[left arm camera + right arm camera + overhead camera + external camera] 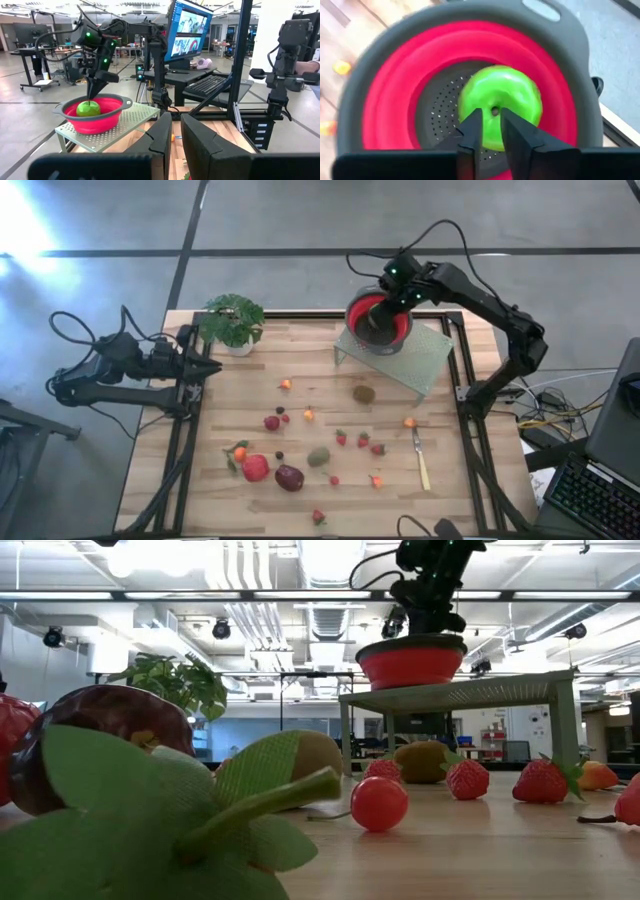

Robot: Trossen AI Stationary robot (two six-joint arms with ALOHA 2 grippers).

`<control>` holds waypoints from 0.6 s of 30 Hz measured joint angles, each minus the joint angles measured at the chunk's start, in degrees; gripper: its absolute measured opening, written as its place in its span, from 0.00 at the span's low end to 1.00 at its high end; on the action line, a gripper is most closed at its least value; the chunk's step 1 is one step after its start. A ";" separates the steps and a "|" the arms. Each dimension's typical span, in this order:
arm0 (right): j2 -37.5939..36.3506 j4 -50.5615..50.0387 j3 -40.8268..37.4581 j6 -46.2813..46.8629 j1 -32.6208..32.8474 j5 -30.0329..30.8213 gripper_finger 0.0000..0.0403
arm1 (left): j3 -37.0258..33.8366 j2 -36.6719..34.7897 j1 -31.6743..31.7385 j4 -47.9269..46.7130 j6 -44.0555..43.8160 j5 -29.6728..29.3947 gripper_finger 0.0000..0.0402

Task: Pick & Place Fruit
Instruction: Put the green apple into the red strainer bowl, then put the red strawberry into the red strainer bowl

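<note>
A bright green apple [500, 107] is seated in the perforated bottom of the red colander [94, 116], which is carried on a perforated metal stand [425, 360] at the far side of the table [230, 500]. The right claw [491, 122] is positioned over the apple's stem hollow, its fingers narrowly parted and nothing gripped. The left claw [176, 132] is parked beside the potted plant [231, 321], slightly open and empty; the remaining fruit [288, 477] is scattered on the table.

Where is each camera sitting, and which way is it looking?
High view: above the table, facing straight down; both arms show, right claw over the red bowl.
Low view: at tabletop height, facing across the fruit; an arm reaches down to the bowl on its rack.
Left wrist view: on the left arm, looking past its claw toward the right arm.
Right wrist view: looking down at the green apple.
Both wrist views share the apple in the bowl.
</note>
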 joint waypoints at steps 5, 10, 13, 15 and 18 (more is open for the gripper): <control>-1.36 -0.55 1.76 -1.15 0.40 -0.22 0.28 | -0.01 0.00 0.00 0.00 -0.01 0.00 0.12; -3.53 -1.90 5.36 -1.33 2.25 -0.22 0.34 | -0.01 0.00 -0.01 0.00 -0.01 0.00 0.12; -4.92 -3.14 7.45 -0.98 4.86 -0.22 0.37 | 0.00 0.01 -0.01 -0.01 0.00 0.00 0.12; -5.93 -3.45 8.22 -0.94 7.41 -0.22 0.38 | 0.01 0.02 0.01 0.00 -0.01 0.00 0.12; -7.58 -4.64 8.52 0.34 12.10 -0.23 0.40 | -0.01 0.01 -0.01 0.00 0.01 0.00 0.12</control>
